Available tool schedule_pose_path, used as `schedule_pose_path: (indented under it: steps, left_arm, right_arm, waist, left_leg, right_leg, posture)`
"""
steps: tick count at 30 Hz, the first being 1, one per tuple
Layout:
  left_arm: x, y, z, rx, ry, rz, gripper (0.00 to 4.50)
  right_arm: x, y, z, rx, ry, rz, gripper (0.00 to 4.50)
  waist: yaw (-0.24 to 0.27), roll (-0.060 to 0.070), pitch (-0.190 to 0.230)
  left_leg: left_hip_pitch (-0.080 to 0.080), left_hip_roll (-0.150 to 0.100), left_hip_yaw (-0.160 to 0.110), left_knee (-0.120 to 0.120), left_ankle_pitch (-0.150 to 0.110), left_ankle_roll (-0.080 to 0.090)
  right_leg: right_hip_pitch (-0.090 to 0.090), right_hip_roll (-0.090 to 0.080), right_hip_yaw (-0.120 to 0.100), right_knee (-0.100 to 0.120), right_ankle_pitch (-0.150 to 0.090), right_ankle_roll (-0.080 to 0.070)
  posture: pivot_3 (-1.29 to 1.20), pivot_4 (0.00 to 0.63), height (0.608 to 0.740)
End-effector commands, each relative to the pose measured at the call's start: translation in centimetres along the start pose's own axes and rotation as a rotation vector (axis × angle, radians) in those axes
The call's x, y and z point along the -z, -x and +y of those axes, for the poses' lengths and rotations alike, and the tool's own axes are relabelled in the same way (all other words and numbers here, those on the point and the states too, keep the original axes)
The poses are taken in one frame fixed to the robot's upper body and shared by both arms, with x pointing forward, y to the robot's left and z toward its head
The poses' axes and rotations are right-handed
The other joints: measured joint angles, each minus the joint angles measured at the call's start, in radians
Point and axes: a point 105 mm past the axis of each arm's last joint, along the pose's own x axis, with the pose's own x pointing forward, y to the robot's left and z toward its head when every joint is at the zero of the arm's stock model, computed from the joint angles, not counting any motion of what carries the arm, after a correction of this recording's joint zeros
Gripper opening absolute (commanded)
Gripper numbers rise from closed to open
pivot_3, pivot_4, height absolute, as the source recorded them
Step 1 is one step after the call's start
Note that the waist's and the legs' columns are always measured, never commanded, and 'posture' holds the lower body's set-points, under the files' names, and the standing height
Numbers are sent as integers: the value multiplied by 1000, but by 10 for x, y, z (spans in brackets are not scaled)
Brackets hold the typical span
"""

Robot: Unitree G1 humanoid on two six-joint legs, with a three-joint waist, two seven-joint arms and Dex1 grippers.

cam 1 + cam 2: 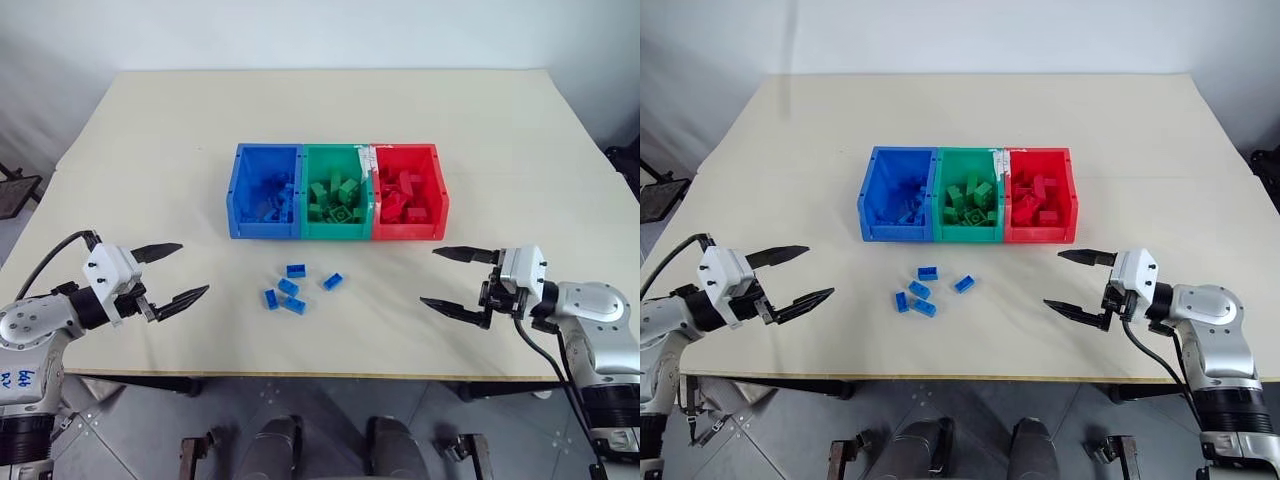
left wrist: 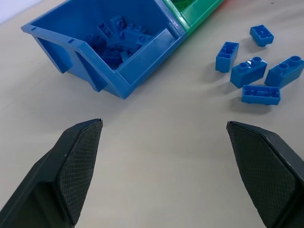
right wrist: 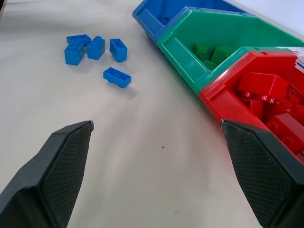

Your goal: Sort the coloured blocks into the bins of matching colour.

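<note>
Five small blue bricks (image 1: 296,285) lie loose on the cream bench (image 1: 150,130), just below the middle of the frame in the head views, in a tight cluster with one brick (image 1: 333,281) set slightly to the right of the rest. Above them, in the centre of the frame, three bins stand joined in a row: the blue bin (image 1: 263,190) on the left, the green bin (image 1: 337,192) in the middle, the red bin (image 1: 408,191) on the right. Each bin already holds bricks of its own colour. The left hand (image 1: 182,273) hovers at the lower left of the frame, fingers spread wide and grasping nothing, pointing toward the bricks. The right hand (image 1: 448,279) hovers at the lower right, likewise released and empty, its fingers aimed inward. Both hands are well apart from the bricks.
</note>
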Motion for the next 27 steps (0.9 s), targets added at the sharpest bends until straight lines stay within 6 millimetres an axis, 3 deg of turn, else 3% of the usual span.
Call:
schedule_pose_path:
  steps: [1, 8, 13, 16, 20, 27]
  left_arm:
    - [-2, -2, -1, 5, -31, -8, 4453]
    - [-23, -26, -26, 144, 24, -149, 4453]
    - [-37, -57, -60, 318, -12, -210, 4453]
    - [-43, -63, -77, 390, -34, -229, 4453]
    - [-42, -62, -77, 372, 10, -237, 4453]
    - [-19, -39, -60, 265, 50, -152, 4453]
  right_arm:
    - [-9, -1, -2, 25, 20, -36, 4500]
    - [-4, 28, -8, 139, -21, 12, 4500]
    - [13, 66, -11, 211, -34, 131, 4500]
    - [18, 74, -7, 202, -39, 172, 4500]
    - [15, 53, -5, 132, -43, 163, 4500]
    - [-9, -32, -1, -141, -38, 100, 4500]
  waist:
    - [-1, 0, 0]
    - [14, 0, 0]
    - [30, 0, 0]
    - [26, 0, 0]
    - [8, 0, 0]
    - [-7, 0, 0]
  left_leg:
    - [0, 0, 0, 0, 0, 0]
    - [0, 0, 0, 1, 0, 0]
    - [0, -1, 0, 5, 0, 0]
    - [0, -1, 0, 7, -2, 0]
    - [0, 0, 3, 7, -3, 0]
    - [0, 2, 2, 8, -3, -1]
  right_leg:
    - [0, 0, 0, 0, 0, 0]
    - [0, 0, 0, 0, 0, 0]
    - [2, 0, 0, 0, 0, 0]
    - [3, 1, 0, 1, 0, 0]
    - [2, 2, 0, 0, 0, 0]
    - [1, 3, 0, 0, 0, -1]
  posture:
    - [0, 150, 740]
    - [0, 150, 740]
    - [0, 150, 740]
    - [0, 150, 740]
    - [0, 150, 740]
    - [0, 150, 740]
